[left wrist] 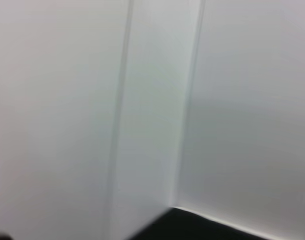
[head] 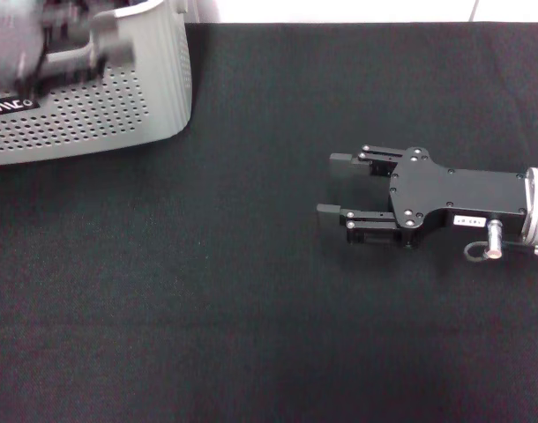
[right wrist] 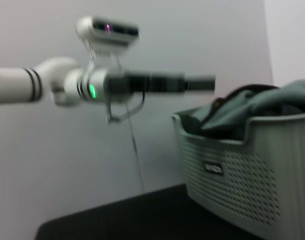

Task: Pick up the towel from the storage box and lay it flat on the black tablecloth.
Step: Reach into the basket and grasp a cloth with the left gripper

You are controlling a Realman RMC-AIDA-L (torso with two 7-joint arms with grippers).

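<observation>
1. The towel (right wrist: 252, 102) lay heaped in the storage box (head: 119, 106).
2. My left gripper (right wrist: 200, 84) hovered above; fingers part open.
3. My right gripper (head: 335, 185) hovered spread, empty, above the black tablecloth (head: 207, 291).
4. Risk: a shallow pinch slipping, or snagging the rim.

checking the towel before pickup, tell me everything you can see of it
The towel shows only in the right wrist view. It is a soft grey-green cloth, crumpled in folds and heaped inside the basket, rising above the rim, with a thin dark edge showing near the top of the heap. It rests against the basket's walls. The left hand hovers just beside it, above the rim, not touching. The towel's other face is hidden.
</observation>
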